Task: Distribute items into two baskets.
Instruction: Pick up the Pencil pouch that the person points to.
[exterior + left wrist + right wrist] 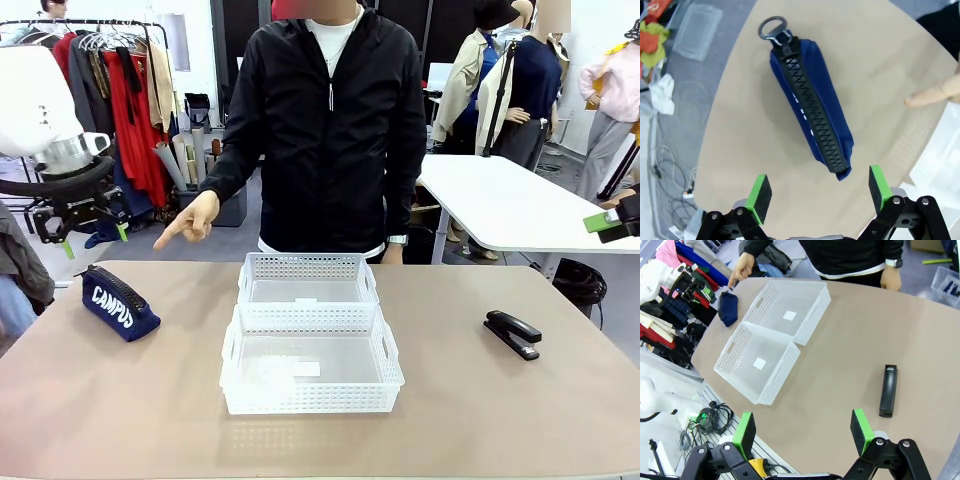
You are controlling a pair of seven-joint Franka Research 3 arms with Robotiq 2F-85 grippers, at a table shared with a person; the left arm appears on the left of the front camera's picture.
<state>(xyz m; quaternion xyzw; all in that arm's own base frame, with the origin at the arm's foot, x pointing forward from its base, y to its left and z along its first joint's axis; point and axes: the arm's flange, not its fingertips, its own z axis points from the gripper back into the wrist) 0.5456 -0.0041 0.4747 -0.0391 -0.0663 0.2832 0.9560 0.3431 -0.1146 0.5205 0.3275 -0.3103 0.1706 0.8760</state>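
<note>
A navy zippered pouch lies at the table's left, with the person's hand pointing a finger toward it. My left gripper hangs open above and behind the pouch. In the left wrist view the pouch lies ahead of the open left gripper. Two white lattice baskets stand end to end mid-table, the far basket and the near basket, with nothing in either. A black stapler lies at the right. My right gripper is open, high to the right of the stapler.
The person stands at the far edge behind the baskets. The pointing finger sits close beside the pouch. A second white table stands behind at the right. Bare tabletop surrounds the baskets.
</note>
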